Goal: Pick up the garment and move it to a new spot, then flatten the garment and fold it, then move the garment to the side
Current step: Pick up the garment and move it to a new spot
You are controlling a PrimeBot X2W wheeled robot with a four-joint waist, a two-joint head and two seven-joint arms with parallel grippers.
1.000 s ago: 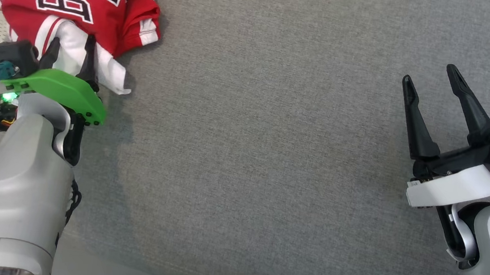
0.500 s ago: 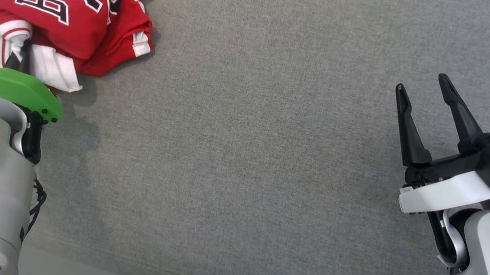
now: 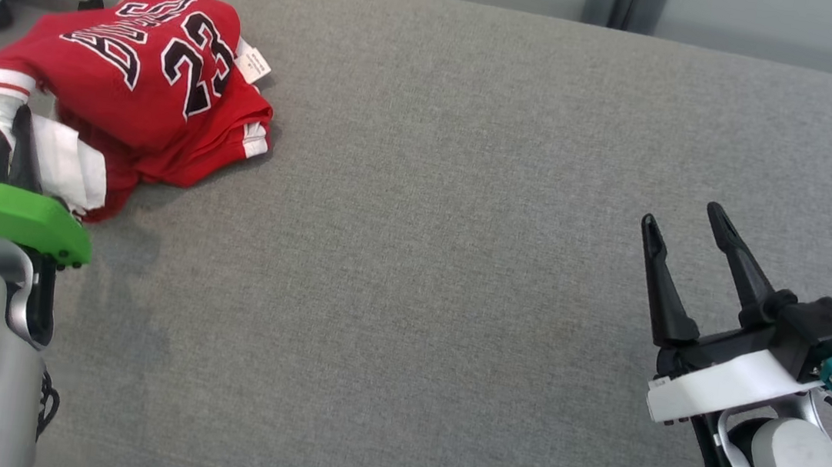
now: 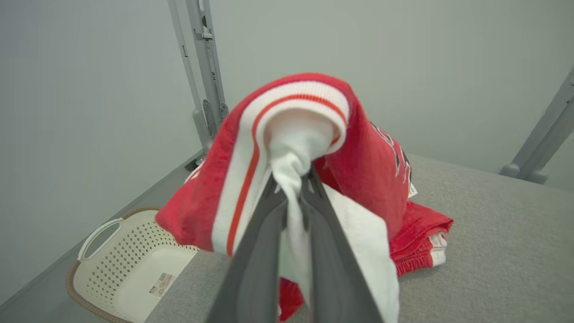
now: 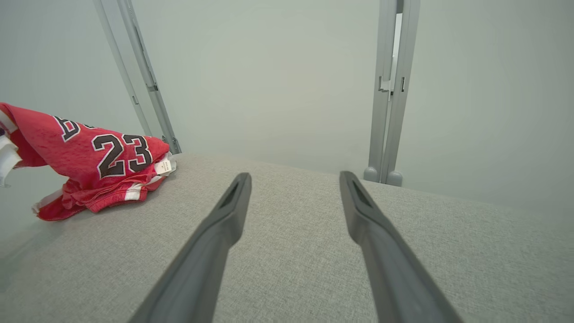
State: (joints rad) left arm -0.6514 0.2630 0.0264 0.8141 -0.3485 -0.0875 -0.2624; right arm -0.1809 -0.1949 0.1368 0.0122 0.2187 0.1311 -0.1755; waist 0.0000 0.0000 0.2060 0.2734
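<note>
Jersey (image 3: 130, 80) bunched far left | white fabric pinched by left gripper (image 4: 293, 179) | right gripper (image 3: 682, 217) spread, empty (well apart) | bare grey cushion (image 3: 419, 280) lies rightward

left hand (image 4: 293, 179) closed on garment (image 3: 137, 105), edge lifted

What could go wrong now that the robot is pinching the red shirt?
The left gripper pinches just a thin white fold of the red shirt, so the cloth might slip free when lifted. The shirt lies at the edge of the grey cushion, with a basket below, so a slip could drop it off. The open right gripper is probably too far away to help quickly.
</note>
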